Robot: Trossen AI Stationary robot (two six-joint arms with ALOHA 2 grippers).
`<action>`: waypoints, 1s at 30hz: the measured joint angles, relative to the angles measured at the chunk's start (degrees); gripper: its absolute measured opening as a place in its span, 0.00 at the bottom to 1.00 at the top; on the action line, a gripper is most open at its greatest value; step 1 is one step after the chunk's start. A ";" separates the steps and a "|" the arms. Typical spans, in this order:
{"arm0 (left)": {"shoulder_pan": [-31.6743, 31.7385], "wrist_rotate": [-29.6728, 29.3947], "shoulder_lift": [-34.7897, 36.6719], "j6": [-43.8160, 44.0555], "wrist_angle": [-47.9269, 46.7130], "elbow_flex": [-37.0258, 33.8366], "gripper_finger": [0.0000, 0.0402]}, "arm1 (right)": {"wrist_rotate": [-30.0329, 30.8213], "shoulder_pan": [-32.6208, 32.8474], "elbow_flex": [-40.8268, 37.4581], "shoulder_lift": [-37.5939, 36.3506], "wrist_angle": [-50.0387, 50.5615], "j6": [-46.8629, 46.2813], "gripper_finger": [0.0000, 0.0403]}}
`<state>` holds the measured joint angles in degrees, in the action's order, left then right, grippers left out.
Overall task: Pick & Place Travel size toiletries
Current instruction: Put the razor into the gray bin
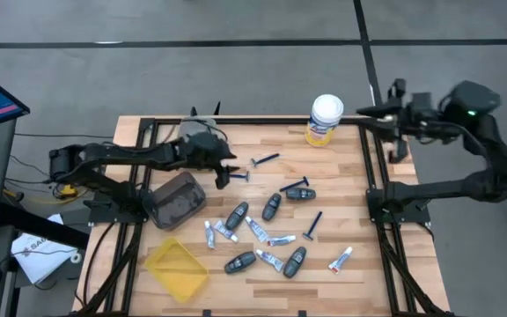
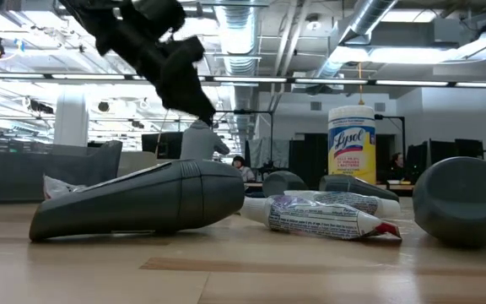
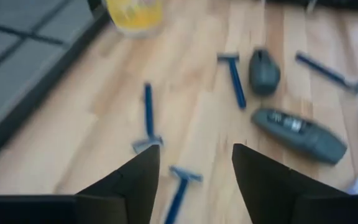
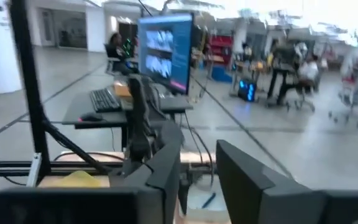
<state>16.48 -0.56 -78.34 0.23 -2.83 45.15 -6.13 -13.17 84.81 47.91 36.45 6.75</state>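
Two arms we see: left gripper, fingers apart and empty, above slim dark-blue razors; small white tubes and dark grey oval fobs scattered mid-table; right gripper, fingers apart, empty, high above the table's far right corner.

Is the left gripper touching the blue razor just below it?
Apart. The left wrist view shows the left gripper open, with bare wood between its fingers and the blue razor lying flat on the table beneath, ungripped.
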 joint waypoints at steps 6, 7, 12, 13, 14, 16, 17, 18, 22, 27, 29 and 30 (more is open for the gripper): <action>-1.36 1.04 -7.03 0.10 0.07 0.00 0.55 | 1.27 0.59 -4.10 -10.80 0.28 1.30 0.10; -1.50 1.05 -7.73 0.08 -0.01 0.00 0.56 | 1.31 0.55 -4.96 -12.92 0.19 0.88 0.08; -1.65 1.99 -9.99 -0.61 0.24 0.00 0.56 | 1.32 0.57 -11.27 -20.68 0.65 -3.41 0.01; -1.58 2.01 -10.51 -1.38 0.22 0.00 0.56 | 1.40 0.57 -12.61 -22.14 0.51 -4.58 0.01; -1.41 2.01 -11.15 -2.07 0.41 0.00 0.56 | 1.51 0.57 -13.90 -23.72 0.60 -5.60 0.01; -1.10 2.01 -12.66 -3.09 0.36 0.02 0.56 | 1.51 0.57 -16.52 -26.33 -0.49 -7.51 0.02; -1.06 2.00 -13.48 -3.16 0.38 0.02 0.56 | 1.51 0.57 -18.10 -27.37 -0.63 -8.17 0.02; -1.03 1.99 -14.46 -3.21 0.42 0.12 0.56 | 1.47 0.57 -19.73 -28.25 -1.14 -8.63 0.02; -1.03 1.44 -17.91 -4.65 1.89 0.18 0.56 | 1.51 0.57 -23.88 -31.92 -5.20 -9.80 0.02; -0.89 0.59 -21.36 -6.46 3.96 0.20 0.56 | 1.49 0.56 -25.68 -33.75 -6.21 -10.35 0.00; -0.86 0.29 -22.19 -6.52 4.84 0.35 0.56 | 1.52 0.55 -25.61 -33.94 -7.00 -11.37 0.00; -0.86 0.28 -22.42 -6.54 4.94 0.37 0.56 | 1.51 0.57 -25.69 -33.88 -6.72 -11.74 0.00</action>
<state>15.62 -0.27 -100.75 -6.31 2.11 45.52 -4.62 -12.60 59.12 14.04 29.73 -4.99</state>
